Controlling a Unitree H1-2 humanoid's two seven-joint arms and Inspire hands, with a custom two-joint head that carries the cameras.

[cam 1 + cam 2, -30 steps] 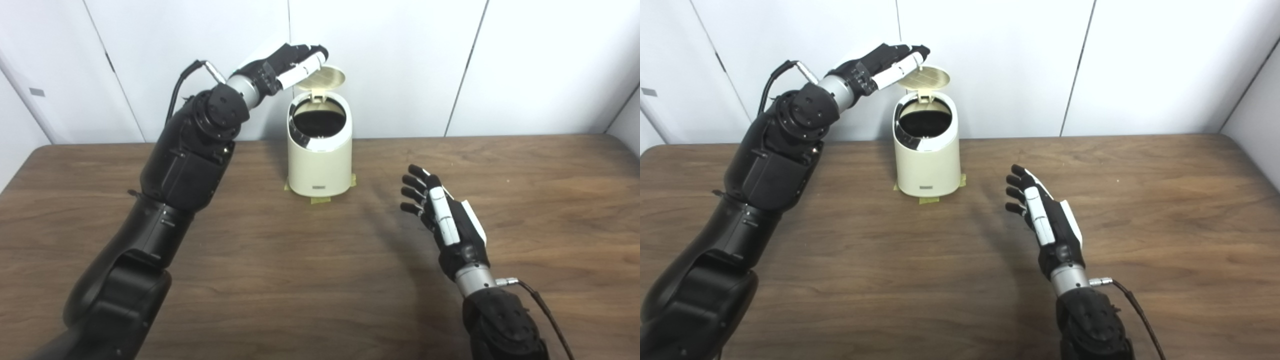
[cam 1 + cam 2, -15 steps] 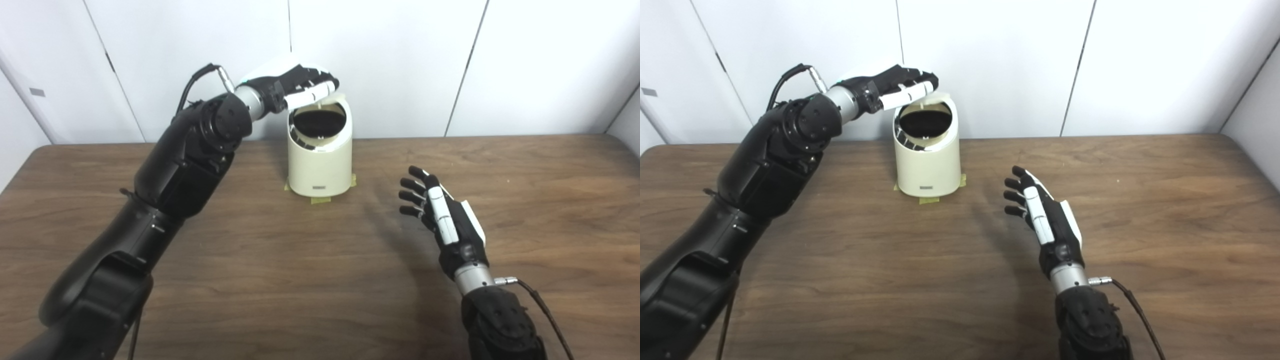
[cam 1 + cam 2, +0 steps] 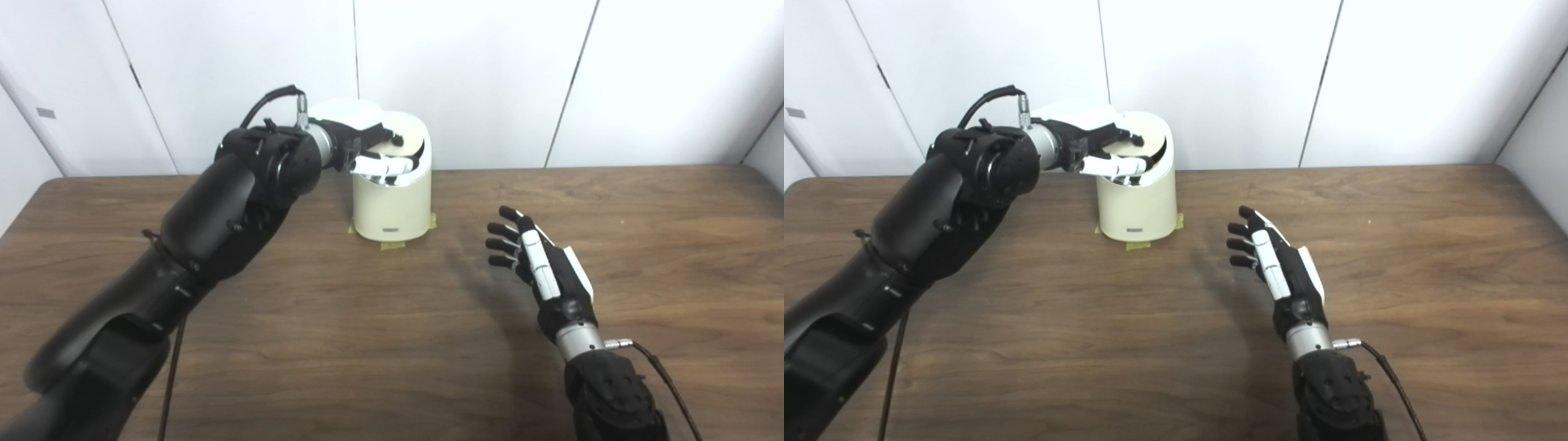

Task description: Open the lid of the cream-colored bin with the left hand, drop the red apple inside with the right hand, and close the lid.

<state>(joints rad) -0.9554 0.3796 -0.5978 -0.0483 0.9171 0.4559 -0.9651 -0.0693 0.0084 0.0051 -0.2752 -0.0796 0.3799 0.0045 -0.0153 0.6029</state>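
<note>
The cream-colored bin point(image 3: 392, 202) stands upright near the back of the wooden worktop point(image 3: 343, 331), close to the white wall panels point(image 3: 478, 73), with strips of yellowish tape point(image 3: 392, 245) under its base. Its lid point(image 3: 401, 136) lies down over the opening, nearly flat, though a dark crescent of gap shows along its right edge, so it may not be fully seated. The left hand point(image 3: 367, 147) rests on top of the bin, palm down, its fingers point(image 3: 383, 165) stretched loosely over the lid and the front of the rim, gripping nothing. The left arm reaches in low from the left, and a black cable point(image 3: 989, 101) loops up from its wrist.

The right hand point(image 3: 1274, 260) hovers over bare wood to the right of the bin and nearer the camera, well apart from it. It stands edge-on with the fingers spread, slightly curled and pointing toward the bin, and it is empty. The red apple is not visible in either view.
</note>
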